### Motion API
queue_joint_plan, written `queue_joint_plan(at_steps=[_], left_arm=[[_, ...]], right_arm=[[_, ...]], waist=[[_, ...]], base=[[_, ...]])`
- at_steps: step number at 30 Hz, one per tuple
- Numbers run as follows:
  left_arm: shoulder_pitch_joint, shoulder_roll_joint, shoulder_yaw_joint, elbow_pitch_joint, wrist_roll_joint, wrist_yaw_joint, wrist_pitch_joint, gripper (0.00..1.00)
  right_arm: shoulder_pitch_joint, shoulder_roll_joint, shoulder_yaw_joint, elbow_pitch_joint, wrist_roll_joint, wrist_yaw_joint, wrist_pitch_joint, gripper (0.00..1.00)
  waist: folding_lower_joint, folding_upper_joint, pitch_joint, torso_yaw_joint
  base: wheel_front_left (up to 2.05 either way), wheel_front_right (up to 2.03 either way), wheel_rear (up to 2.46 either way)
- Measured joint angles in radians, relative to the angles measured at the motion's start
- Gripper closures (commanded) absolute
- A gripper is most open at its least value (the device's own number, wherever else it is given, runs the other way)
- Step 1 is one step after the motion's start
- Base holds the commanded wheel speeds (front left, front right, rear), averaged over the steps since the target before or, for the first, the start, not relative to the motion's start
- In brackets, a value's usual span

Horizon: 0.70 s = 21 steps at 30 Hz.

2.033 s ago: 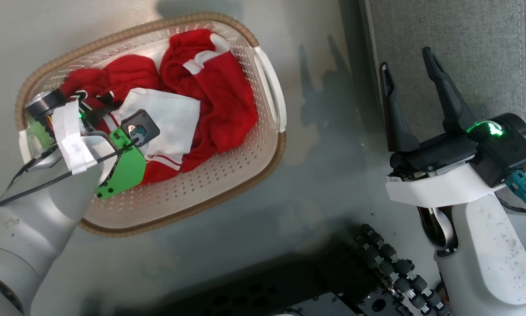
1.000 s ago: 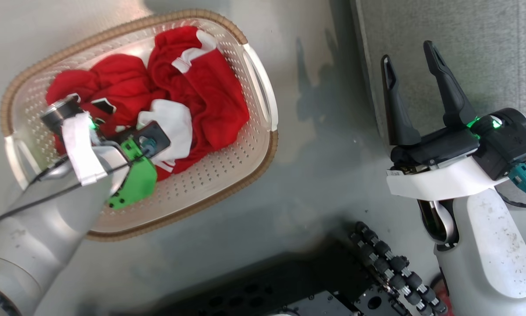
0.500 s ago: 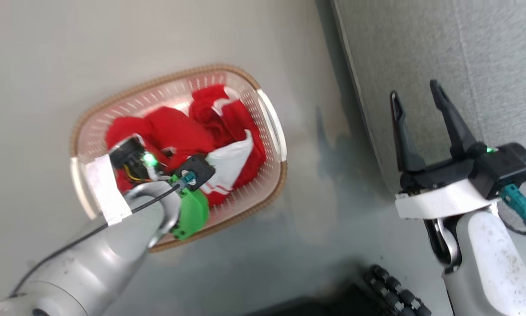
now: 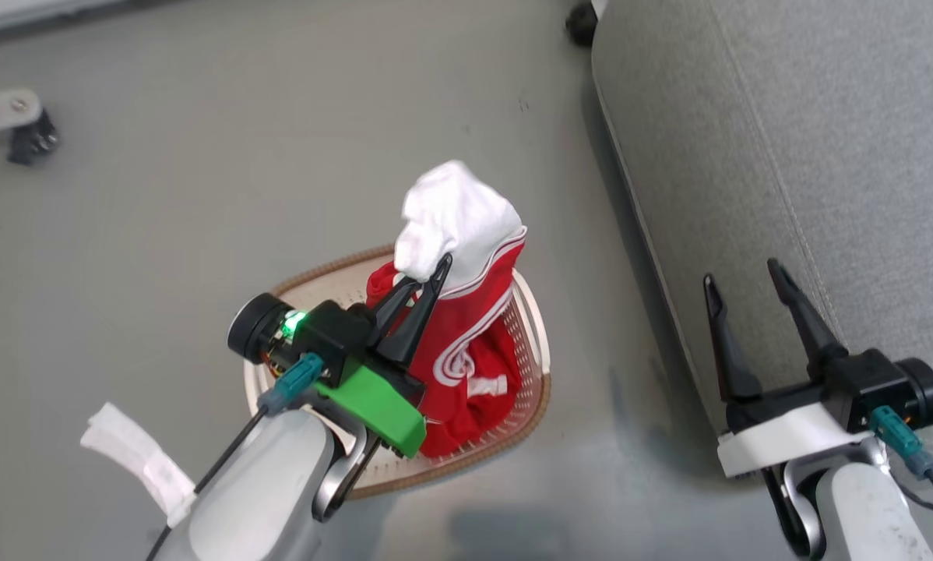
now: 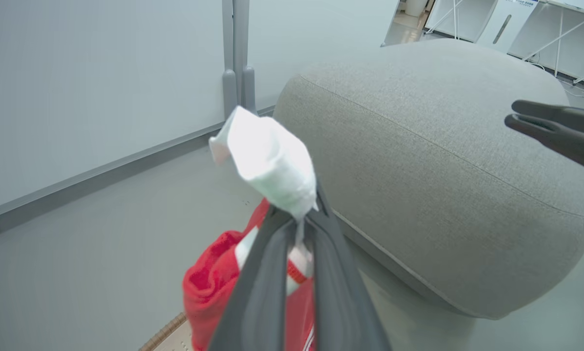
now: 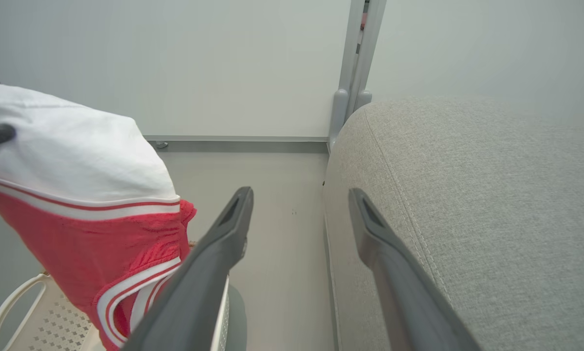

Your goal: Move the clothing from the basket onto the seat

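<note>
Left gripper, a moment ago sunk among the clothing in the basket, now stands lifted at frame centre. Its jaws are clenched on a white fold of a red jersey. The camera has also pulled back, so the basket looks smaller, low in the centre of the head view.

- Jersey hangs from the pinch, bunched; its lower folds still reach into the basket.
- Cannot tell whether another piece lies beneath; the hanging cloth hides the basket bottom.
- Seat fills the right of the frame, well apart from the jersey, bare.
- Right gripper is at lower right as before, jaws spread, holding nothing, over the seat's near edge.

Judgement: grasp and lift done. Next comes the carry rightward, with more height needed to clear the rim.
</note>
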<state>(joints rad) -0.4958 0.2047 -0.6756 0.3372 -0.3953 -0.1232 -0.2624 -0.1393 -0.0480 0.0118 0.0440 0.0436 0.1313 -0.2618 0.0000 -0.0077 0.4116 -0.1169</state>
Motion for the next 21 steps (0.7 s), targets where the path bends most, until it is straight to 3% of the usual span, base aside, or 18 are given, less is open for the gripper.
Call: queue_joint_plan(at_steps=[5,21], left_arm=[[0.086,-0.043,0.097,-0.088,0.047,-0.005,0.0,1.0],[0.154,-0.08,0.163,-0.268,0.064,-0.006,0.0,1.0]], right_arm=[[0.039,0.0,0.015,0.012,-0.002,0.0,0.0,0.0],[0.1,0.0,0.086,0.019,0.037,0.0,0.0,0.0]], waist=[[0.0,0.0,-0.102,0.027],[-0.0001,0.0,-0.292,0.073]], base=[[0.0,0.0,0.0],[0.0,0.0,0.0]])
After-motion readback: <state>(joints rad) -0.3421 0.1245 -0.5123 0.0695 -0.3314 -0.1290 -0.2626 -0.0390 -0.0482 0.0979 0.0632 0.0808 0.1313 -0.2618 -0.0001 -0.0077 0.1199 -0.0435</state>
